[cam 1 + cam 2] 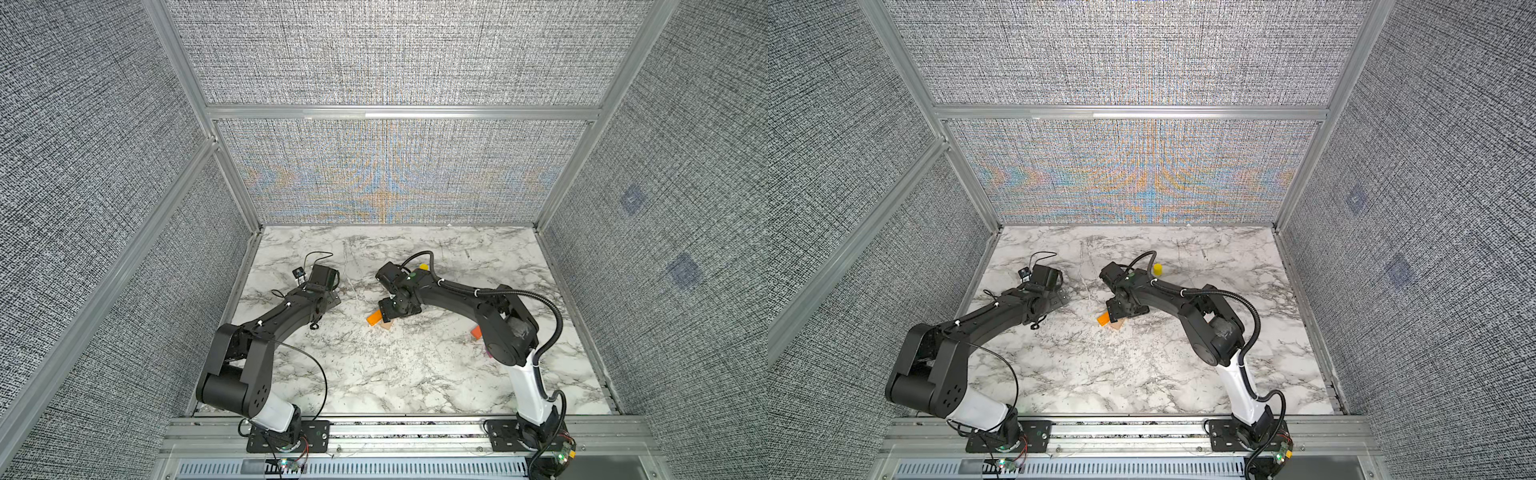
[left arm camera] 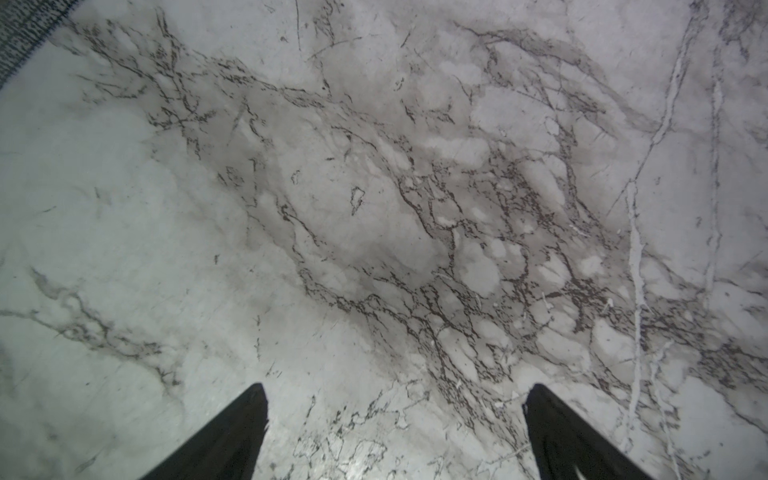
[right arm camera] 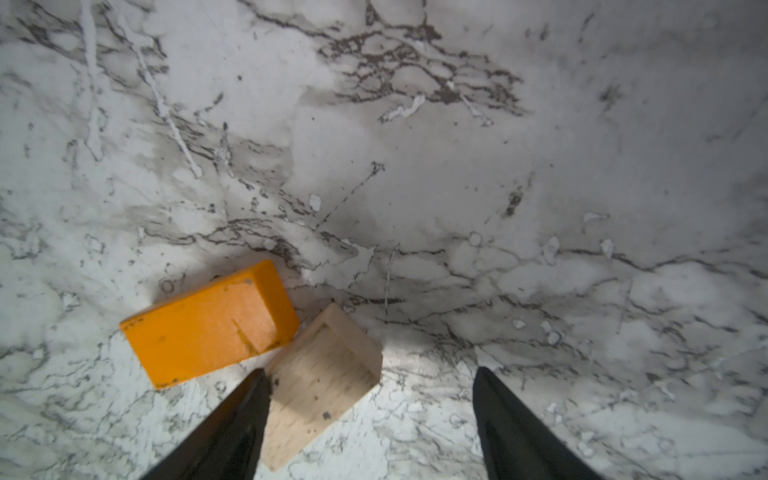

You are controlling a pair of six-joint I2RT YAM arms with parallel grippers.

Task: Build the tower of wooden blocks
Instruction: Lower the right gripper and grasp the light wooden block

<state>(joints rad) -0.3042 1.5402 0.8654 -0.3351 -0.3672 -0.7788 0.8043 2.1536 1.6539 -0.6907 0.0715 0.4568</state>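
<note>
An orange brick lies flat on the marble table, and a tan block touches its corner. My right gripper is open and low over them. The tan block lies between its fingers, against one fingertip. In both top views this pair sits at mid-table, orange brick beside tan block. A yellow cylinder stands behind the right arm. My left gripper is open over bare marble. No tower is in view.
A second orange block and a bit of magenta peek out from under the right arm's elbow. Grey fabric walls with aluminium rails enclose the table on three sides. The arm bases sit on the front rail.
</note>
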